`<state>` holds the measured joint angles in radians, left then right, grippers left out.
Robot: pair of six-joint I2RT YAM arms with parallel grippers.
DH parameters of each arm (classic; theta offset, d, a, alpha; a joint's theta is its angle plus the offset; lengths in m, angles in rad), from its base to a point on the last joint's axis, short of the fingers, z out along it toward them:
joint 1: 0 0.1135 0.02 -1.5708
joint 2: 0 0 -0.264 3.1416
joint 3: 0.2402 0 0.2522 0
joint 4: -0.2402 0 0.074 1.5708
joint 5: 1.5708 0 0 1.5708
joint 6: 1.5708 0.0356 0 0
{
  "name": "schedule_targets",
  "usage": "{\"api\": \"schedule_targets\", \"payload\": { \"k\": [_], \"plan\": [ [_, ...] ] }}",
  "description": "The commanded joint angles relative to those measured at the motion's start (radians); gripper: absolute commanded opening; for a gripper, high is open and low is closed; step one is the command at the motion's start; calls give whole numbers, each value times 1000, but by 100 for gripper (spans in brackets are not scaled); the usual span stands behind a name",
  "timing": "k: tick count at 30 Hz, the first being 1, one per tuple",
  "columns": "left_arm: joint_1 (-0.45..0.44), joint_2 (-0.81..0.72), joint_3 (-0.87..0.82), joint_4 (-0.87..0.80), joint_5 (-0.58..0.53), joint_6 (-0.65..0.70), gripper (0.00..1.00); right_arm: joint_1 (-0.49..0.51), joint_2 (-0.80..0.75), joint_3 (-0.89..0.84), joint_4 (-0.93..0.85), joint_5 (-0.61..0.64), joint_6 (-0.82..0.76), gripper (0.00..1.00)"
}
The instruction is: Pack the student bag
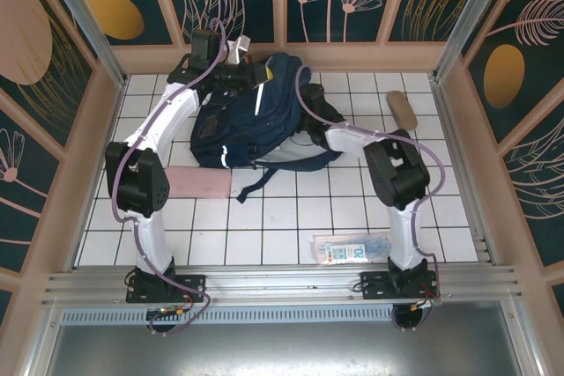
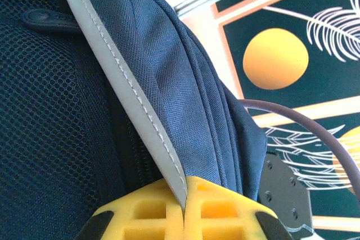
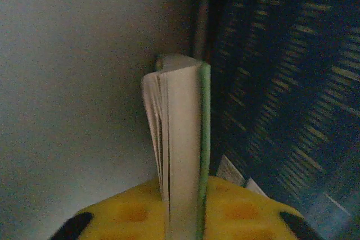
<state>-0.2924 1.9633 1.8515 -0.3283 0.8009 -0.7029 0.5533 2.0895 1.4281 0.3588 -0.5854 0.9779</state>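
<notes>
The student bag, navy blue, lies at the back middle of the white tiled table. My left gripper is at the bag's far top edge, shut on a grey reflective stripe of the bag. My right arm reaches into the bag from the right, with its fingers hidden inside in the top view. In the right wrist view my right gripper is inside the dark bag, with a thin book that has a green cover standing between its yellow fingers and touching both.
A pink flat pouch lies just in front of the bag on the left. A small tan oval case sits at the back right. A clear plastic packet lies near the front edge by the right arm's base. Walls enclose the table.
</notes>
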Motion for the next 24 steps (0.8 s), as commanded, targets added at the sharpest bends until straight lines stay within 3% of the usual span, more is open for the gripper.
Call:
{"api": "schedule_targets", "payload": {
  "k": [1,3,6,16,24],
  "plan": [
    [20,-108,4,204,91,-50,0,28,61,117,-60,55,22,48],
    [34,-114,-18,231,98,-76,0,27,60,114,-75,85,27,64],
    [47,-119,-35,257,102,-96,0,21,20,79,-96,135,0,74],
    [58,-107,-36,267,94,-114,0,-1,-106,-11,-163,161,-89,82],
    [60,-101,-51,239,56,-104,0,-44,-305,-156,-257,315,-167,80]
  ]
}}
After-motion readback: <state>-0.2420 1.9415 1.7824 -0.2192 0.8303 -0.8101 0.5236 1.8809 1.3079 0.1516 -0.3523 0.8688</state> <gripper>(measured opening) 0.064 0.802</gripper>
